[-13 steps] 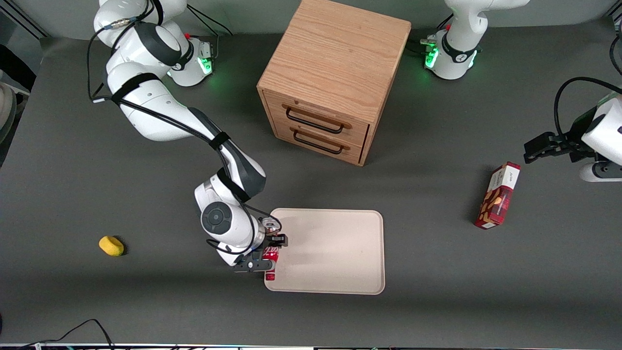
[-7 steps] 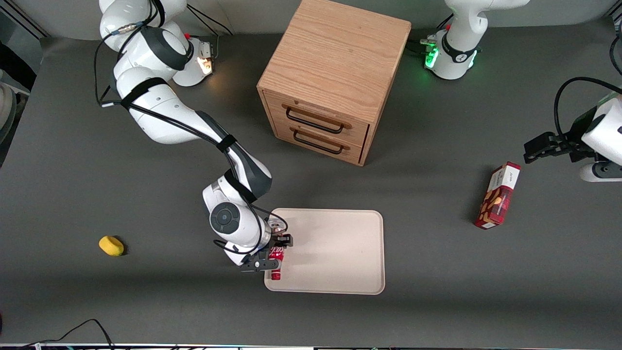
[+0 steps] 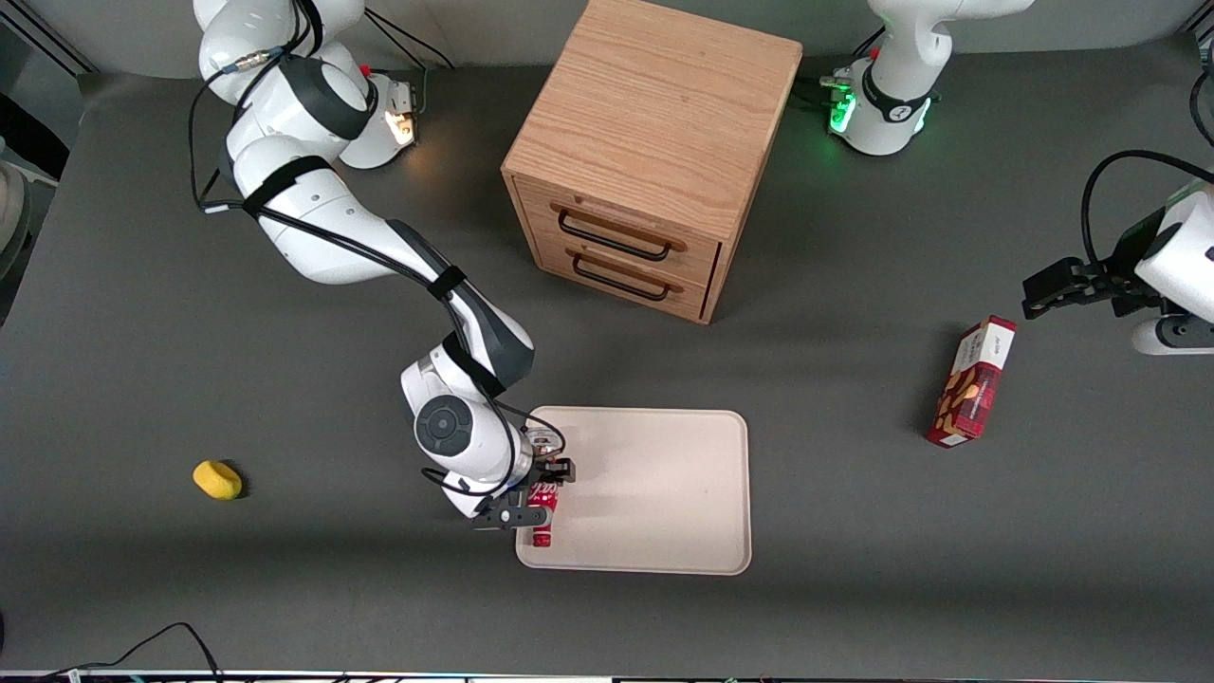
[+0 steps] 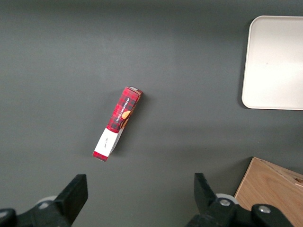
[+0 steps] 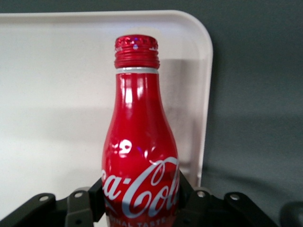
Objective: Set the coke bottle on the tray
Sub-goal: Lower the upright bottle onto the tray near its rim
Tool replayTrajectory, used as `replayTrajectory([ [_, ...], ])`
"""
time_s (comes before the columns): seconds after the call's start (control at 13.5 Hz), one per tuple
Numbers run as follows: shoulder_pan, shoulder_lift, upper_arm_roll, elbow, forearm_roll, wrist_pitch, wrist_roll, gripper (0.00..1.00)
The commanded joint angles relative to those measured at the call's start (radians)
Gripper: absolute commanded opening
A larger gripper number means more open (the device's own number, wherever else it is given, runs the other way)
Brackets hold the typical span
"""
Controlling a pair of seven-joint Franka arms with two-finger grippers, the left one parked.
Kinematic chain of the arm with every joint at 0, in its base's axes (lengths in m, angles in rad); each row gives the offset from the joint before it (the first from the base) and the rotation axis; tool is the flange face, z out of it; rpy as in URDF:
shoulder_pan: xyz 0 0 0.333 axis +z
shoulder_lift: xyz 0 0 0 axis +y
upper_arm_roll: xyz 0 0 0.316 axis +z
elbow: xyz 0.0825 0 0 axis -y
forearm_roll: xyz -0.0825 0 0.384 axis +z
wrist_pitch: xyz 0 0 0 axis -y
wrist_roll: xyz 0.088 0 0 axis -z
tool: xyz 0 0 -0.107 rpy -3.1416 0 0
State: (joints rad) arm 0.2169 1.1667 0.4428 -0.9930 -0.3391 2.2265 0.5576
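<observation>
The coke bottle [image 3: 542, 517] is a slim red bottle with white script and a red cap. It lies lengthwise in my gripper [image 3: 541, 493], cap pointing toward the front camera, over the cream-beige tray [image 3: 654, 493] at the tray's edge nearest the working arm. The gripper is shut on the bottle's body. In the right wrist view the bottle [image 5: 140, 142] fills the middle, the black fingers [image 5: 189, 191] press both its sides, and the tray [image 5: 52, 94] lies under it with its rounded corner beside the cap. I cannot tell if the bottle touches the tray.
A wooden drawer cabinet [image 3: 654, 152] stands farther from the front camera than the tray. A red snack box [image 3: 972, 382] lies toward the parked arm's end, also in the left wrist view [image 4: 117, 124]. A small yellow object [image 3: 217, 479] lies toward the working arm's end.
My gripper has carried the bottle sideways from the tray's rim to a little inside the tray. The arm's base light turned from green to orange.
</observation>
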Motion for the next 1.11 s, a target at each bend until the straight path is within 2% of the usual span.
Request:
replayTrajectory([
  [0.0,0.018,0.022,-0.006,0.043,-0.018,0.007,0.030,0.25],
  [0.07,0.018,0.022,-0.012,0.043,-0.018,0.007,0.027,0.94],
  [0.15,0.019,0.024,-0.019,0.043,-0.018,0.011,0.027,1.00],
  [1.04,0.021,0.011,-0.018,0.037,-0.017,0.012,0.036,1.00],
])
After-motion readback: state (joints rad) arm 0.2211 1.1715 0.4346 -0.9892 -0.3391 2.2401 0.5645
